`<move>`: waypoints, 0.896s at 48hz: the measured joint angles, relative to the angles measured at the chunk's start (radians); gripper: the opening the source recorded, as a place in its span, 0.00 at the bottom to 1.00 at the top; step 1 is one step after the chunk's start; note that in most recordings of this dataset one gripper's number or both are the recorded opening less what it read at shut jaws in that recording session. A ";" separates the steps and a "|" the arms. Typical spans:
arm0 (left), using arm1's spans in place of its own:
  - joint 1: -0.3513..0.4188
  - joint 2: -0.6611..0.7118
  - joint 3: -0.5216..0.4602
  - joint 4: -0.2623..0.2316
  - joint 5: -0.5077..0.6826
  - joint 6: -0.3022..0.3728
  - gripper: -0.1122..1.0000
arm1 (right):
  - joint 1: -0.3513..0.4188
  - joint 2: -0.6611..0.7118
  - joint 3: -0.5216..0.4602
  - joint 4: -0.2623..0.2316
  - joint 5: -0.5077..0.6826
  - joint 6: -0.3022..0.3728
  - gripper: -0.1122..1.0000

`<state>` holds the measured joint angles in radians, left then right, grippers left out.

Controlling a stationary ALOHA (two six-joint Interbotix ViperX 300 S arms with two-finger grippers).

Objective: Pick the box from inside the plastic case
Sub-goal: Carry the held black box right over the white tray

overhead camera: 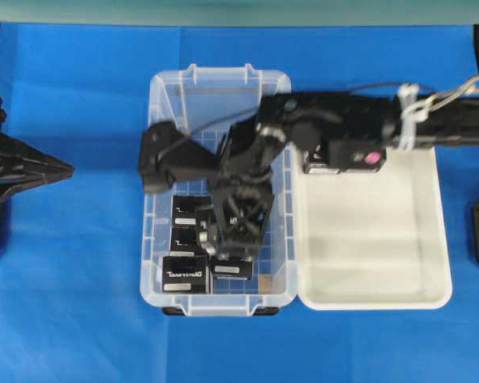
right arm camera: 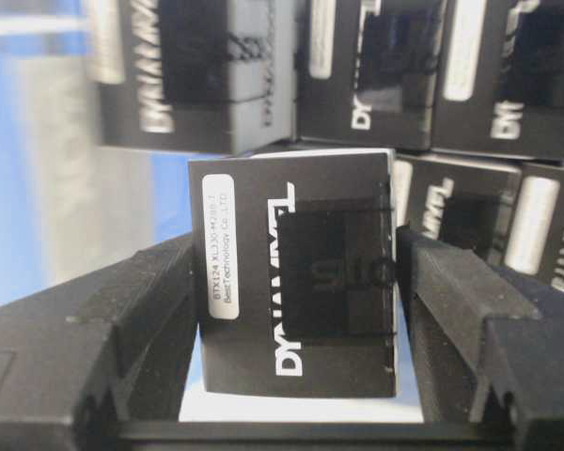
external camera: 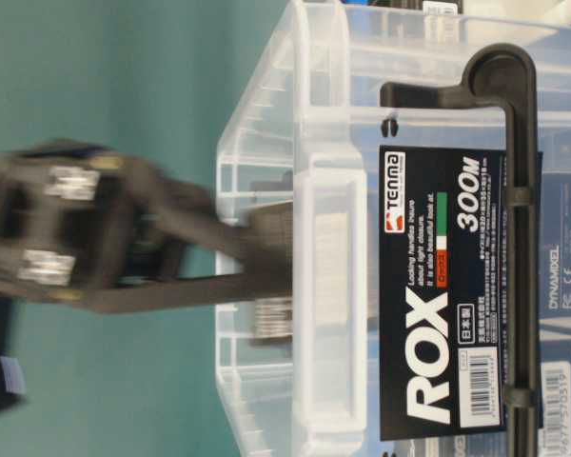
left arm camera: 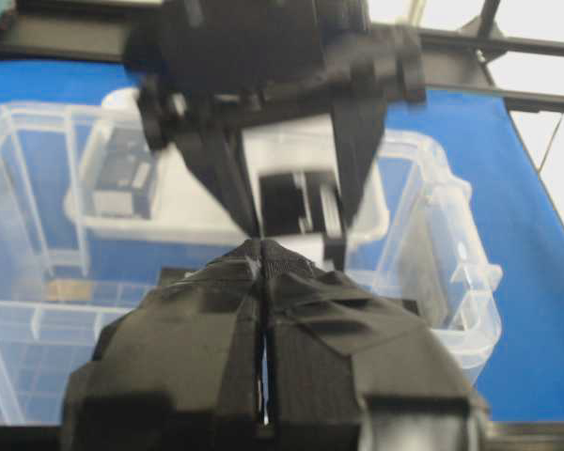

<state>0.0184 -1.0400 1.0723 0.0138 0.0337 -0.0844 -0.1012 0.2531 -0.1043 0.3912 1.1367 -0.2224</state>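
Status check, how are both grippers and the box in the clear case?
Right gripper down in the plastic case, fingers flanking the box. Left gripper shut, parked outside. Neighbouring boxes crowd close behind.

Clear glossy plastic case [overhead camera: 161, 96] showing ribbed rim. Black box [right arm camera: 296, 272] wearing semi-gloss card finish, white paper label. White tray [overhead camera: 439, 231] looking smooth, opaque plastic. Blue table cover [overhead camera: 72, 279] appearing matt. Left gripper [left arm camera: 263, 254] fingers showing matt black tape wrap.

The tool's [right arm camera: 296, 301] two fingers [right arm camera: 113, 329] flank an upright black box [right arm camera: 296, 272].
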 measured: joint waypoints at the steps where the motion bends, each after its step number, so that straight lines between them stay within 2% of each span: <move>1: 0.002 0.000 0.000 0.002 0.000 0.000 0.09 | -0.006 -0.006 -0.011 0.000 0.018 0.000 0.71; 13: 0.002 -0.012 0.000 0.002 0.000 0.000 0.09 | -0.064 -0.109 -0.120 0.000 0.218 0.006 0.70; 22: 0.002 -0.020 0.000 0.002 0.000 0.000 0.09 | -0.086 -0.236 -0.097 0.000 0.357 0.006 0.70; 31: 0.006 -0.028 0.000 0.002 0.000 0.000 0.09 | -0.114 -0.373 0.054 0.000 0.405 0.008 0.70; 37: 0.015 -0.028 0.000 0.002 0.000 0.000 0.09 | -0.123 -0.456 0.199 0.000 0.354 0.002 0.70; 43: 0.018 -0.029 0.000 0.002 0.000 0.000 0.09 | -0.138 -0.535 0.337 -0.009 0.250 -0.021 0.70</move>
<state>0.0368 -1.0692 1.0723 0.0153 0.0337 -0.0844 -0.2393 -0.2823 0.2332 0.3820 1.3867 -0.2439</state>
